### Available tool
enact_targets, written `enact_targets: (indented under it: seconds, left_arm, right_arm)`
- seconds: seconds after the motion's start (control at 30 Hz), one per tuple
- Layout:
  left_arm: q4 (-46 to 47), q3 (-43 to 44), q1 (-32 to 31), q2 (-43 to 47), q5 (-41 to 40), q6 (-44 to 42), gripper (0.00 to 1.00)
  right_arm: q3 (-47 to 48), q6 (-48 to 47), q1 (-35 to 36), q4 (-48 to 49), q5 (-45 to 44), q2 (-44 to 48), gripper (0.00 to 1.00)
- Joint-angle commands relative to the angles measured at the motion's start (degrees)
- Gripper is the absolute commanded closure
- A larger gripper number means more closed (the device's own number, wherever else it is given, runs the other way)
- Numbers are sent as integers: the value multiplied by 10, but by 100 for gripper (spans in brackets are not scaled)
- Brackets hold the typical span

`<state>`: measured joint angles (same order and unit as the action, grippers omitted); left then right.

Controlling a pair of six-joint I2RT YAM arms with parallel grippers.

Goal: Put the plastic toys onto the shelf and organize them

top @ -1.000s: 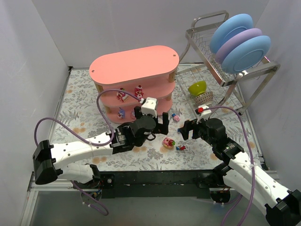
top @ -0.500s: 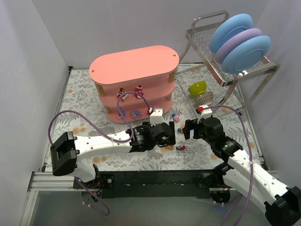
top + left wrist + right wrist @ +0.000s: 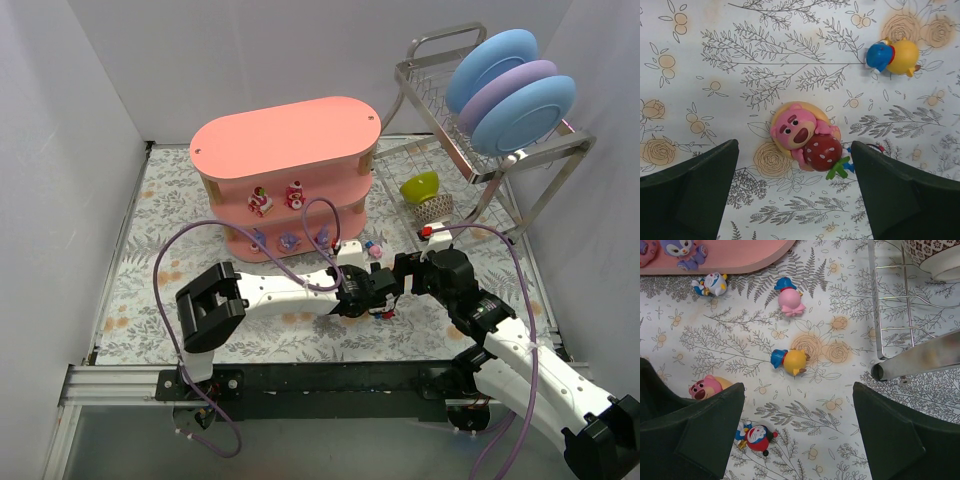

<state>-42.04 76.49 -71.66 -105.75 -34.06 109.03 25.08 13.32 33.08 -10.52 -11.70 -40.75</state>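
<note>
The salmon-pink shelf (image 3: pixel 285 148) holds two red-pink toys on its middle tier (image 3: pixel 262 200) and several purple and blue ones on the bottom tier (image 3: pixel 290 240). My left gripper (image 3: pixel 372 292) is open over a pink bear toy hugging a strawberry (image 3: pixel 802 137), which shows between the tips of its fingers (image 3: pixel 695 192). A yellow toy with a blue hat (image 3: pixel 892 54) lies beyond it. My right gripper (image 3: pixel 797 390) is open and empty above the mat. Below it lie the yellow toy (image 3: pixel 790 361), a pink toy (image 3: pixel 789 299), a red and blue toy (image 3: pixel 755 434) and a blue toy (image 3: pixel 710 284).
A metal dish rack (image 3: pixel 480 150) with blue and purple plates stands at the back right; its wire base (image 3: pixel 890 305) lies right of the loose toys. A green bowl (image 3: pixel 420 186) and a patterned bowl (image 3: pixel 434 208) sit in it. White walls enclose the floral mat (image 3: pixel 150 260).
My left arm has swung right, from in front of the shelf to above the pink bear toy, close beside my right gripper. The right arm has barely moved.
</note>
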Motion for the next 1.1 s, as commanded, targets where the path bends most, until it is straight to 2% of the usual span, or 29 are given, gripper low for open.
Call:
enact_targets:
  seconds: [0.0,0.17,0.63,0.87,1.07]
  left_arm:
    - [-25,32,-2,-14,-23,13,6]
    - [-23,19,-2,-21,-5,7,7]
    - [-57,-62,-2,72,-4,33,16]
    - [33,-81,-2,95,19,-35,19]
    - [79,-90,-9,85,23,-55,29]
  right_arm:
    - [11,3,2,18,-10,8,4]
    - [10,3,2,19,-11,10,4]
    - [9,-1,2,24,-3,16,5]
    - [8,-2,2,29,3,18,5]
    - [6,-2,1,31,4,21,4]
